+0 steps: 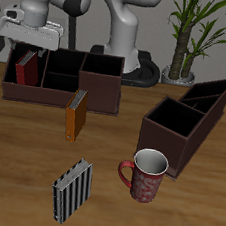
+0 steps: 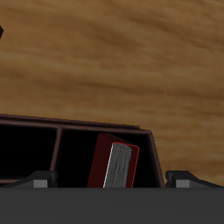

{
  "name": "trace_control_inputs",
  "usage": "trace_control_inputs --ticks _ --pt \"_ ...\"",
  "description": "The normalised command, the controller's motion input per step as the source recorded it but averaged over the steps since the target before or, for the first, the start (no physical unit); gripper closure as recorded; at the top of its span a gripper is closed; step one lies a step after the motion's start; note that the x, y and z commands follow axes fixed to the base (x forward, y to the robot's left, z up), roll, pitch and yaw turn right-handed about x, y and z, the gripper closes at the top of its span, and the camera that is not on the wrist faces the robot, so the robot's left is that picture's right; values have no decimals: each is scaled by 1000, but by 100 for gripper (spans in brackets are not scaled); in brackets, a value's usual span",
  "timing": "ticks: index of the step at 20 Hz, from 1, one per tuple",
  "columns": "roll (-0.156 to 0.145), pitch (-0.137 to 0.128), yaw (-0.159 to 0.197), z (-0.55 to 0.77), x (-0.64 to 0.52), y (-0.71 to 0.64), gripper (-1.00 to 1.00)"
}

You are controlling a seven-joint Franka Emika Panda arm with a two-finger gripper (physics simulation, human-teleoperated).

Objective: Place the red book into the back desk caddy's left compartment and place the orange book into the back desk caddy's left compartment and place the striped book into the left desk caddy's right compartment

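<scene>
Gripper (image 1: 31, 46) above the back desk caddy (image 1: 96, 101), over its end cell. Fingers (image 2: 35, 180) spread wide in wrist view, nothing between them: open, empty. Directly below: red book (image 2: 118, 166) standing on edge inside that cell, leaning against a wall, pale page edges up. Reads as already placed and released.

Orange book (image 1: 74, 114) next by judgement: just in front of the back caddy's near wall, standing upright on its own, clear of it. Slim rigid hardcover, likely light, smooth cover so slip risk; best pinched across its thin dimension near the upper edge, centred along its length to stop it swinging.

Striped book (image 1: 71, 190) standing on edge near the table's front edge, well apart from both caddies. Thin and upright on wood: can be pinched across its thickness from above.

Left desk caddy (image 1: 189, 123) set diagonally farther over, red mug (image 1: 145, 175) just in front of it; possible obstruction on approach.
</scene>
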Motion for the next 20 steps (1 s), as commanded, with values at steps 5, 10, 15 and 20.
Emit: trace_control_inputs --ticks 5,10,15,20 --pt "-3 -12 -24 227 311 260 -100" --pt "-52 0 -50 218 427 239 -100" --pt "-42 33 -66 100 543 390 -100" --pt "-4 -5 -54 200 379 429 -100"
